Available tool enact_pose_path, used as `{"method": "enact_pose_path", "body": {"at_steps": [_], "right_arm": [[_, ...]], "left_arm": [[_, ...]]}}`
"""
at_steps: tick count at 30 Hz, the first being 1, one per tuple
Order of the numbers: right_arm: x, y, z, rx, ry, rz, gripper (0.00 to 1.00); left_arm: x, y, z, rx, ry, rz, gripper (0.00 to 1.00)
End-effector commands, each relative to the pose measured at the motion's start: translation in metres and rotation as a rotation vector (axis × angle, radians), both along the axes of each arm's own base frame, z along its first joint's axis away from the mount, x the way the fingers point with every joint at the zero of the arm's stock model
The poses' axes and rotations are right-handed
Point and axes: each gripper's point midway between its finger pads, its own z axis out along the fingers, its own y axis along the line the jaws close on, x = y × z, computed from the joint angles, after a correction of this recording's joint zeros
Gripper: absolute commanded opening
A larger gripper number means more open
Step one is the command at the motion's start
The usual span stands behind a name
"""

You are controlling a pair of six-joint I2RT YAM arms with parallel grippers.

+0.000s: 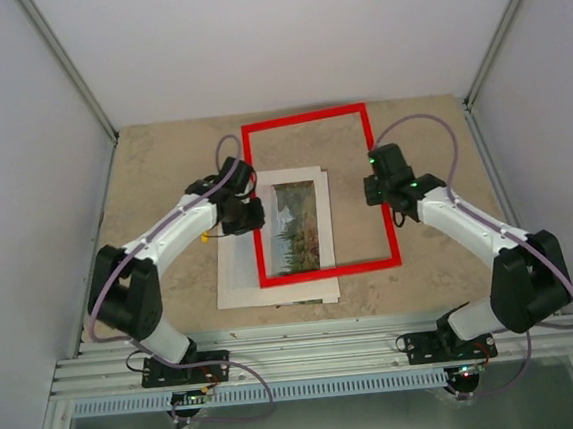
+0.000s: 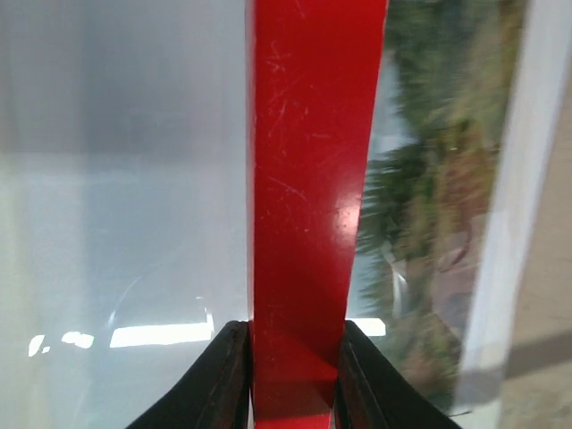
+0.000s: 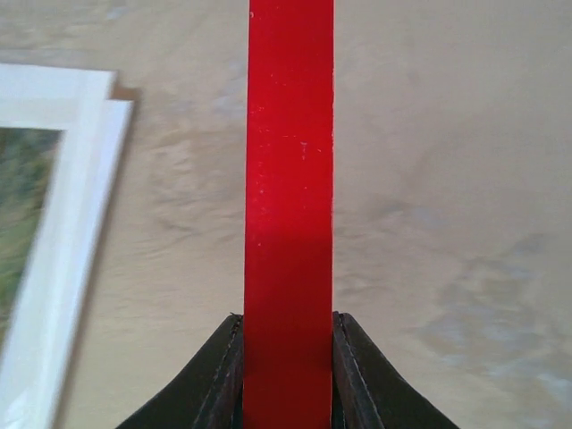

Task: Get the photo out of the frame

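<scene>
The red frame [image 1: 304,117] is an open rectangle with nothing in it, held between both grippers above the table. My left gripper [image 1: 251,216] is shut on its left bar [image 2: 304,179], the black fingers [image 2: 228,371] pressing both sides. My right gripper [image 1: 379,192] is shut on its right bar [image 3: 289,179]. The photo [image 1: 298,226], green trees under a pale sky, lies below on a stack of white sheets [image 1: 241,269], seen through the frame opening. It also shows in the left wrist view [image 2: 429,179] and at the left edge of the right wrist view [image 3: 22,206].
A glossy pale sheet [image 2: 125,179] lies left of the bar. The white sheets' corner [image 3: 76,134] lies on the tan table [image 1: 162,165]. White walls enclose the table on three sides. An aluminium rail [image 1: 309,358] runs along the near edge.
</scene>
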Motion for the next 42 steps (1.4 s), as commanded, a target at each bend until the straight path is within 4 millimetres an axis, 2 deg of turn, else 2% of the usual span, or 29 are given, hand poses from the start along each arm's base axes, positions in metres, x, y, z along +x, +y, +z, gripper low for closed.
{"method": "enact_pose_path", "body": {"at_steps": [1,2,6,10,14,15,17,22,26,30,33,42], "right_arm": [[-0.002,-0.047,0.004,-0.126,0.015,0.013,0.00],[0.001,-0.062,0.007,-0.138,0.010,-0.020,0.00],[0.015,-0.111,0.007,-0.139,-0.001,-0.136,0.01],[0.027,-0.161,-0.005,-0.152,0.001,-0.258,0.00],[0.037,-0.208,-0.016,-0.230,-0.016,-0.356,0.00],[0.041,-0.217,-0.018,-0.239,-0.026,-0.365,0.00],[0.048,-0.230,-0.022,-0.247,-0.049,-0.356,0.00],[0.063,-0.246,-0.039,-0.288,-0.072,-0.287,0.00],[0.066,-0.260,-0.061,-0.292,-0.016,-0.298,0.00],[0.075,-0.261,-0.085,-0.288,0.033,-0.277,0.04],[0.081,-0.265,-0.101,-0.297,0.073,-0.278,0.10],[0.082,-0.269,-0.107,-0.309,0.099,-0.283,0.41]], "left_arm": [[0.037,-0.092,0.055,-0.297,-0.134,-0.085,0.00],[0.042,-0.107,0.062,-0.316,-0.150,-0.102,0.00],[0.051,-0.160,0.064,-0.387,-0.146,-0.164,0.00],[0.055,-0.212,0.056,-0.450,-0.119,-0.222,0.00],[0.056,-0.254,0.040,-0.448,-0.095,-0.280,0.00],[0.057,-0.262,0.030,-0.444,-0.082,-0.286,0.00],[0.055,-0.278,0.024,-0.452,-0.075,-0.298,0.00],[0.053,-0.310,0.011,-0.475,-0.059,-0.308,0.00],[0.050,-0.320,-0.005,-0.479,-0.033,-0.289,0.00],[0.046,-0.312,-0.029,-0.463,0.001,-0.248,0.00],[0.045,-0.308,-0.039,-0.454,0.009,-0.222,0.01],[0.057,-0.286,-0.042,-0.360,-0.046,-0.165,0.37]]}}
